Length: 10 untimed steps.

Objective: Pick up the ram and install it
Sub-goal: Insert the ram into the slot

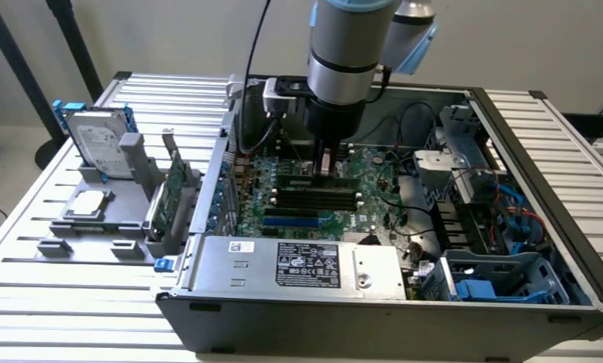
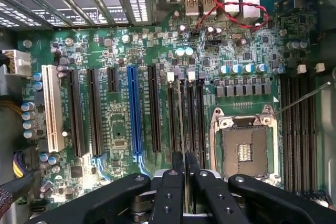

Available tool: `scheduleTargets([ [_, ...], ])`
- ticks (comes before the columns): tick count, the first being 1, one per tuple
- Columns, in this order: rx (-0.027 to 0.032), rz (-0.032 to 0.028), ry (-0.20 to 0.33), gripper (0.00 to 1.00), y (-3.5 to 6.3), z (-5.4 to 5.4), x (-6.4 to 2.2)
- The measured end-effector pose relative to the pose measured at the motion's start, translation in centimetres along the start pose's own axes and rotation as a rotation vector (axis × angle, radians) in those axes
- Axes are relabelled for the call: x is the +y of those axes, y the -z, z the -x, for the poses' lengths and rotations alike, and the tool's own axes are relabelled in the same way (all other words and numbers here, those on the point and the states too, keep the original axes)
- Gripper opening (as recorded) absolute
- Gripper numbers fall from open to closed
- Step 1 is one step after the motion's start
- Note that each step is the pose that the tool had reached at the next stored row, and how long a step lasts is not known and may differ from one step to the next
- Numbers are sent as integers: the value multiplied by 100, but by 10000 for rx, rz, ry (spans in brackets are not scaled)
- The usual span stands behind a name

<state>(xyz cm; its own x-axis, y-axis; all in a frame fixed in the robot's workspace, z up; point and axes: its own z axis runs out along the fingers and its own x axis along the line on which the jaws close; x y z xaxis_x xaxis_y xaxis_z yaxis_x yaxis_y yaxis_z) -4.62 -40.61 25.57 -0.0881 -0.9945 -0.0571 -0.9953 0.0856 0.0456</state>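
Though thin, ram (image 2: 182, 116) edge-on, green.

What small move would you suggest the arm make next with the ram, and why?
Probably a slow, straight descent. The hand appears shut on the ram, holding it edge-on just above the black slots of the motherboard and roughly parallel to them. It does not look seated yet. I cannot tell exactly which slot it lines up with, so gently.

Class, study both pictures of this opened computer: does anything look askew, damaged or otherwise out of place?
Nothing looks damaged or spilled. The gripper is down inside the computer case, over the motherboard. One oddity: the processor socket sits bare, with no chip or cooler on it.
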Motion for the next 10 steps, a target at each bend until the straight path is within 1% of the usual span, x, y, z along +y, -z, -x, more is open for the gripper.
scheduleTargets([
  [1,15,-11,0,14,-35,-2,-2],
  [6,74,-62,-1,14,-110,-6,-5],
  [7,102,-72,-2,14,-121,-7,-5],
  [9,180,-93,-5,14,-137,-8,-6],
  [10,206,-98,-6,14,-140,-8,-7],
])
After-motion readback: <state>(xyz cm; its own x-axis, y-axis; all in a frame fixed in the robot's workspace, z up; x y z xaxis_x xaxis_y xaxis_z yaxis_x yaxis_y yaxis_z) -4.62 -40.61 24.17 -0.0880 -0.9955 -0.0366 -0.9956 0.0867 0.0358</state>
